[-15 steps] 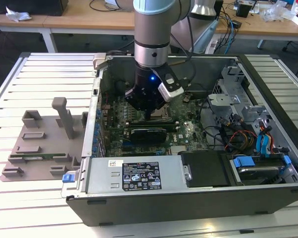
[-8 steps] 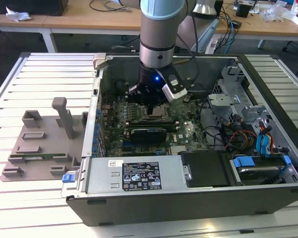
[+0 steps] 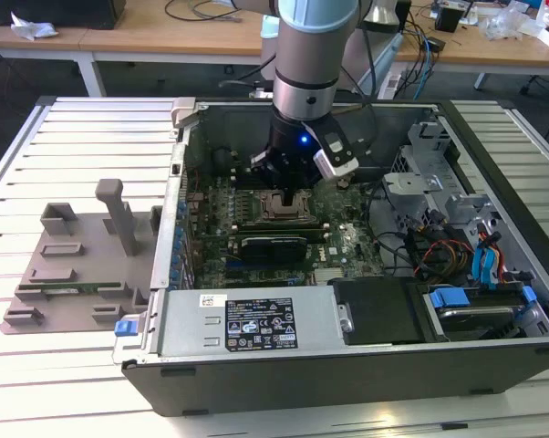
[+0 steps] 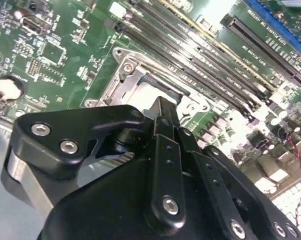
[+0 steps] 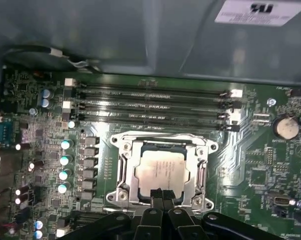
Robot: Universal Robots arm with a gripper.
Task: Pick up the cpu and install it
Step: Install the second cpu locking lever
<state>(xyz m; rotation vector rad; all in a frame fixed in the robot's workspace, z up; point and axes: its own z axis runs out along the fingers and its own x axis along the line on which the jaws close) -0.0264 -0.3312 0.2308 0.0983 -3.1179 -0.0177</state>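
Observation:
The cpu (image 5: 159,170) is a small silver square chip lying flat inside the metal socket frame (image 5: 121,165) on the green motherboard. In the first wrist view my gripper (image 5: 158,193) has its two black fingertips pressed together at the chip's near edge. Whether they touch the chip I cannot tell. In the second wrist view the gripper (image 4: 163,107) hangs just over the socket frame (image 4: 121,82) and hides most of the chip. In the exterior view the arm reaches down into the open computer case, and the gripper (image 3: 287,194) stands over the socket (image 3: 280,207).
A grey fixture tray (image 3: 74,265) with upright posts lies at the exterior view's left, outside the case. A long black card (image 3: 273,246) sits just in front of the socket. Memory slots (image 5: 150,105) run beside it. Case walls (image 3: 176,182), drive bays (image 3: 457,205) and cables (image 3: 443,251) surround the board.

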